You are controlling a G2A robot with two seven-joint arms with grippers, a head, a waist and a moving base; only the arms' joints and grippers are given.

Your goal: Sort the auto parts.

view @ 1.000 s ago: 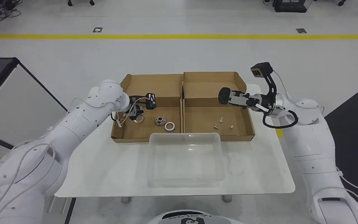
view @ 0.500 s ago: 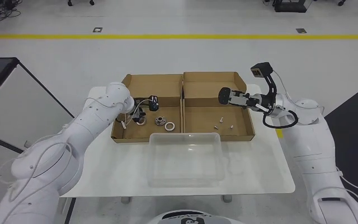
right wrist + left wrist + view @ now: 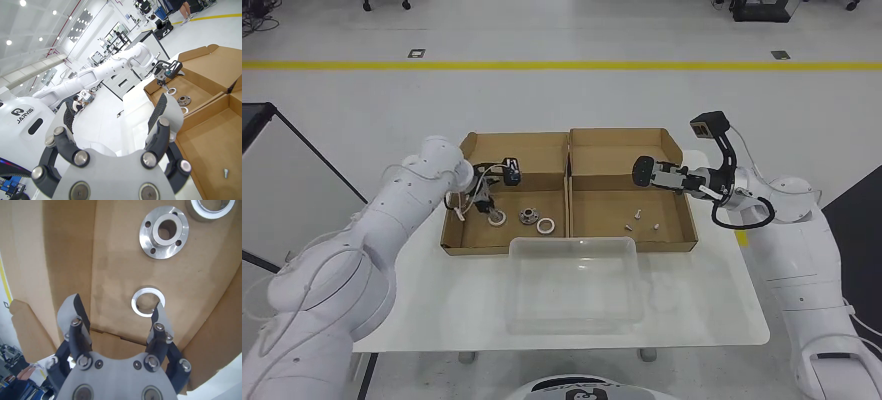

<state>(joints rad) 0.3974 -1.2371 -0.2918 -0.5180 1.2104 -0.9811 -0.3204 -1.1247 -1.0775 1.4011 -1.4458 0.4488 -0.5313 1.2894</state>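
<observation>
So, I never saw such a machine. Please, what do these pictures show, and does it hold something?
It is a robot with two arms; each ends in an end effector, a two-finger claw. One picture looks down from above; two come from wrist cameras. On the table stand a left tray, a right tray and a clear plastic bin. The left tray holds a metal ring, a second ring and a flange; the right tray holds small bolts. The left end effector is open at the metal ring. The right end effector is open above the right tray. Neither holds anything.
</observation>
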